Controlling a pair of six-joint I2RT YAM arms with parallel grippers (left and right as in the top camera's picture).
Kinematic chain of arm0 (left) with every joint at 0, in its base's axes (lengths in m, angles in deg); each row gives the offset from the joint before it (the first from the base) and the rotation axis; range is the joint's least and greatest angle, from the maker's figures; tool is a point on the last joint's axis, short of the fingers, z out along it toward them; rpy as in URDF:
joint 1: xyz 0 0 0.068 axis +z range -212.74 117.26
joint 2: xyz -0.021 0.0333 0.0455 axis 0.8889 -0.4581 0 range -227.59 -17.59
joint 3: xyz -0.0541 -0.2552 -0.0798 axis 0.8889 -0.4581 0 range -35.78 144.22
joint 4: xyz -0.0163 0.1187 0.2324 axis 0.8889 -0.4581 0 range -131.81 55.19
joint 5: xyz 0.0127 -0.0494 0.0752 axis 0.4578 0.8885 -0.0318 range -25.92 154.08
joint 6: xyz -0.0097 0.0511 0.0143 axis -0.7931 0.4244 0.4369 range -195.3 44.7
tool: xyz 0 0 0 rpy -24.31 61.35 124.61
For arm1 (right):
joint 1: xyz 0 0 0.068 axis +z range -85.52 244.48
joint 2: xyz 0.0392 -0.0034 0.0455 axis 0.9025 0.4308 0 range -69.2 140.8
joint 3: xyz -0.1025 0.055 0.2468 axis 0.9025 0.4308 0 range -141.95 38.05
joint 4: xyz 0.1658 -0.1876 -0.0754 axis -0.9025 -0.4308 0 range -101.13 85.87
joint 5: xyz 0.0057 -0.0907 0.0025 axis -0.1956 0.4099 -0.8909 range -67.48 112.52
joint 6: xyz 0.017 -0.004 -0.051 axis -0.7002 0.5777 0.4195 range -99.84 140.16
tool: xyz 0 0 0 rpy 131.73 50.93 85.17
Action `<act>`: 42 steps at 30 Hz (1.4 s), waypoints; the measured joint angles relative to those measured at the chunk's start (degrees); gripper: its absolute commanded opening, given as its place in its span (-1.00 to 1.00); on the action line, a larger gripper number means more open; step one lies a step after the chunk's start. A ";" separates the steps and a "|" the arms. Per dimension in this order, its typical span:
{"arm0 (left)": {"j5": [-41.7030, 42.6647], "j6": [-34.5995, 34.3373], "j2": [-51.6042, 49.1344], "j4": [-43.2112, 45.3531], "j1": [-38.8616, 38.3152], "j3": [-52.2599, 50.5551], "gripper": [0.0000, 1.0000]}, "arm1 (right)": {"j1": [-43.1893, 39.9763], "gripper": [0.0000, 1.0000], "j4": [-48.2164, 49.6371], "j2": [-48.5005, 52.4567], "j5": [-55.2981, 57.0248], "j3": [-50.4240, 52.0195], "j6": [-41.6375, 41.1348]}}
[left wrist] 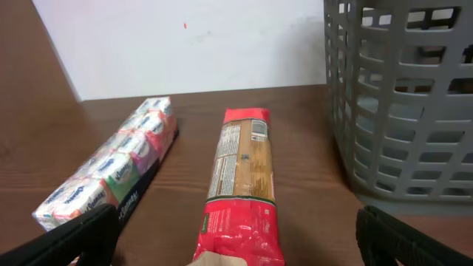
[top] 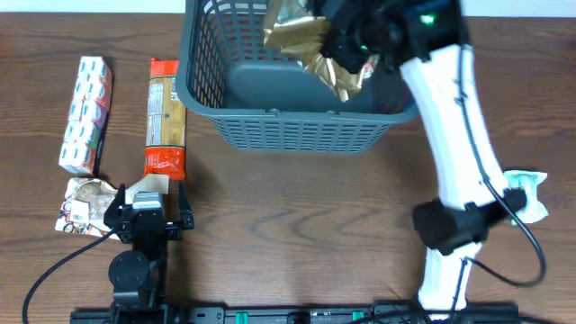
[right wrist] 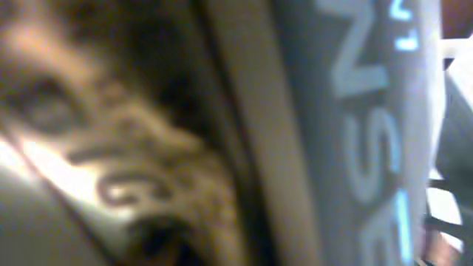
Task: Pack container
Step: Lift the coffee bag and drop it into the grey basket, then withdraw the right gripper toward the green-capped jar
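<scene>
The right tool (top: 349, 43) is pinched narrow on a crinkled gold foil bag (top: 301, 38). It holds the bag over the open top of the grey basket (top: 288, 135), toward the basket's 2 o'clock corner. The right wrist view shows only blurred packaging close up. The basket stands at 12 o'clock on the desk (top: 297, 225), with its lattice wall facing the near edge.

The left tool (top: 148, 214) sits at 7 o'clock on the desk, spread wide, with its fingers (left wrist: 74, 238) at the lower corners of its wrist view. A long red pasta pack (top: 166, 117) lies just ahead of it at 12 o'clock. A tissue pack (top: 85, 112) lies at its 11 o'clock, parallel to the pasta pack. A small printed packet (top: 83, 205) lies just beside it at 9 o'clock. A white-and-teal packet (top: 529, 193) lies at 4 o'clock on the desk, beside the right arm.
</scene>
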 measured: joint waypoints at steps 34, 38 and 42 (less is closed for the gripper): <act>0.00 0.00 0.00 -0.02 0.00 0.00 0.97 | -0.76 0.56 -3.76 -2.99 18.45 -12.72 -26.69; 0.00 0.00 0.00 0.00 0.00 0.00 0.97 | -7.19 0.56 -13.84 -14.32 27.82 -15.17 -42.58; 0.00 0.00 0.00 0.02 0.00 0.00 0.97 | -18.67 0.64 -21.59 -19.34 29.35 -15.76 -53.27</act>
